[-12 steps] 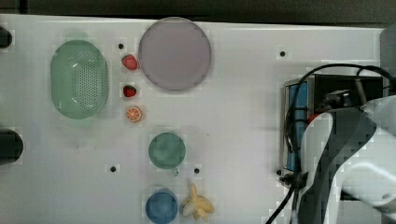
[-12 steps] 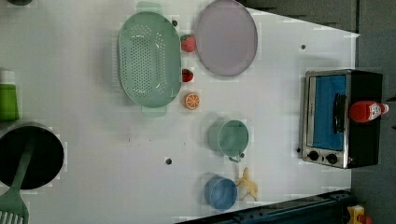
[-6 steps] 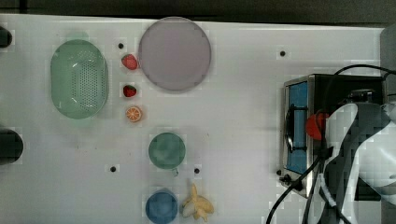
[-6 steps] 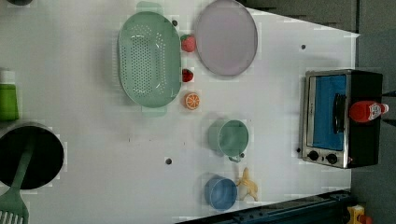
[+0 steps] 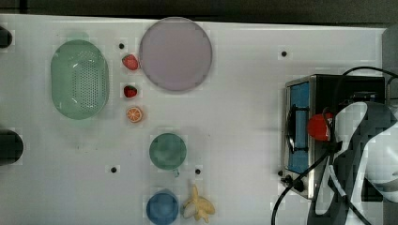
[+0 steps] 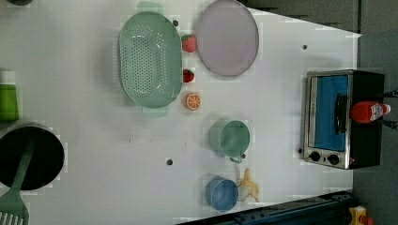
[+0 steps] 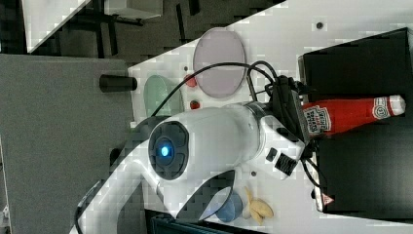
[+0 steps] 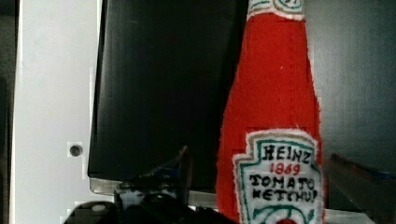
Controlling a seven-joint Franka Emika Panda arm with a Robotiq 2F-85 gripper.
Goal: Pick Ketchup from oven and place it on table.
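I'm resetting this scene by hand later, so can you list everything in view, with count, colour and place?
Plush ketchup bottle: 1, red with white cap, standing on the oven's top.
Boxy toaster oven: 1, black and silver, blue door, at the left view's right.
Perforated oval basket: 1, pale green, upper table.
Round plate: 1, lilac, beside the basket.
Toy strawberries: 2, red, between basket and plate.
Orange slice: 1, orange, below the strawberries.
Mug: 1, green, mid-table.
Cup: 1, blue, near edge.
Banana: 1, yellow, beside the blue cup.
White table: 1.
Gripper: 1, black, open, at the ketchup.
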